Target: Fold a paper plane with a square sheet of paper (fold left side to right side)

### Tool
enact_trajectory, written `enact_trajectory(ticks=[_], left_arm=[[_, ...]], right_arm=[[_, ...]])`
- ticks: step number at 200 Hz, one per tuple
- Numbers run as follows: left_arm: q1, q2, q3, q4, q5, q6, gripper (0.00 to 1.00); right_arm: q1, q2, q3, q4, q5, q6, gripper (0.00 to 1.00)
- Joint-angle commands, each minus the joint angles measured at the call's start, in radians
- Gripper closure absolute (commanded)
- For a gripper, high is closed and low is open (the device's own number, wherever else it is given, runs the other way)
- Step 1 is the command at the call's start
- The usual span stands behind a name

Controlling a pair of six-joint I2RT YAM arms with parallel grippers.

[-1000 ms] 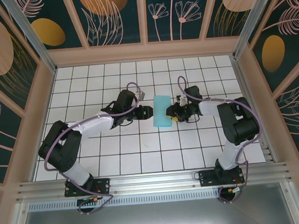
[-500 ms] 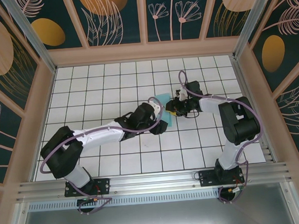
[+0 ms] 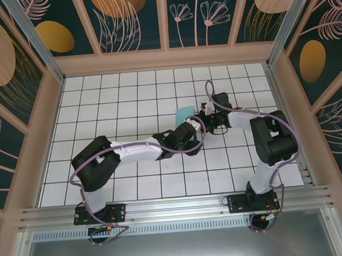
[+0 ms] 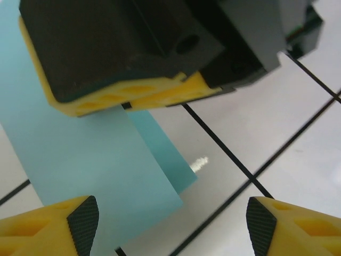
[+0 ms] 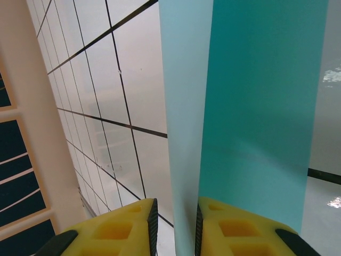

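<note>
You see the sheet of paper (image 3: 184, 113) near the middle of the table (image 3: 117, 96), between the two arms, already folded into a narrow strip with one layer over the other. The right fingers (image 4: 133, 98) are partly open around its edge. I think they are there to keep the thin paper from sliding and to keep the layers together. The left fingers (image 4: 277, 229) stand wide open and hold nothing. They hover just beside the right ones, low over the free part of the paper, probably to take or press this part. Go slowly here, because a push sideways could spoil the fold.
</note>
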Motion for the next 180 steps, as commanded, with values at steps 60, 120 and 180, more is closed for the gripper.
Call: enact_trajectory(ticks=[60,120,180], left_arm=[[-0.011,0.041,0.07,-0.051,-0.076,0.027,0.46],[-0.01,0.027,0.079,-0.069,-0.01,0.047,0.81],[0.011,0.027,0.099,-0.084,0.019,0.042,1.0]], right_arm=[[-0.005,-0.015,-0.005,-0.004,-0.005,0.009,0.73],[-0.006,-0.008,0.014,-0.054,0.03,-0.041,0.72],[-0.006,-0.008,0.019,-0.07,0.042,-0.063,0.72]])
